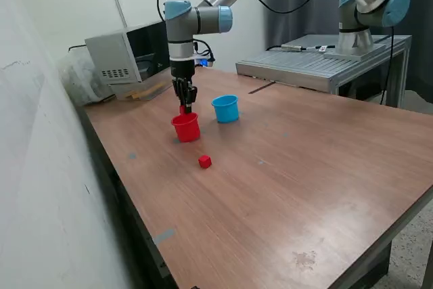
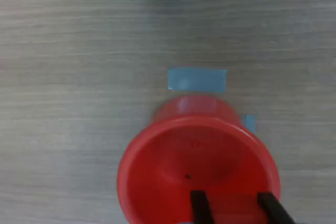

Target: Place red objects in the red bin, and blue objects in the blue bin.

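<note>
A red cube (image 1: 205,162) lies on the bench (image 1: 304,187), nearest the camera. Behind it stands the red bin (image 1: 186,127), the end effector (image 1: 185,108) directly above its mouth, clamping something small and red. The blue bin (image 1: 225,108) stands just beyond.

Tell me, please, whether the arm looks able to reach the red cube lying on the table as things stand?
Probably yes: the red cube lies alone on open table, apart from the red bin, with nothing over it. The gripper hangs above that bin.
</note>
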Available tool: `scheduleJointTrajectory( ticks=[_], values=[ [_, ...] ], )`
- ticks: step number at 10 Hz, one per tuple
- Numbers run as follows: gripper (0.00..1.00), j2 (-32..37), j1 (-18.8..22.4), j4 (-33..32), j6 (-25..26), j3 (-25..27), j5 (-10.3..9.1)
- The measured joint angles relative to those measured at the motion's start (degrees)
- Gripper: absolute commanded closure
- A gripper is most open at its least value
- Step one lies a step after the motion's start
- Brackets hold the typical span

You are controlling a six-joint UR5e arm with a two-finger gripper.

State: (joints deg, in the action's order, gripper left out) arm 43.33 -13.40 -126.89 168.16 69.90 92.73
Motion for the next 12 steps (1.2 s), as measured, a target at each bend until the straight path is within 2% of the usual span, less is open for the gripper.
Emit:
scheduleJointTrajectory(
  ticks=[4,6,12],
  values=[
    [0.0,0.4,0.0,0.1,0.0,0.5,-0.1],
    [0.0,2.7,1.4,0.3,0.0,1.5,-0.23],
    [0.0,23.2,13.7,3.4,0.1,8.8,-0.9]
  ],
)
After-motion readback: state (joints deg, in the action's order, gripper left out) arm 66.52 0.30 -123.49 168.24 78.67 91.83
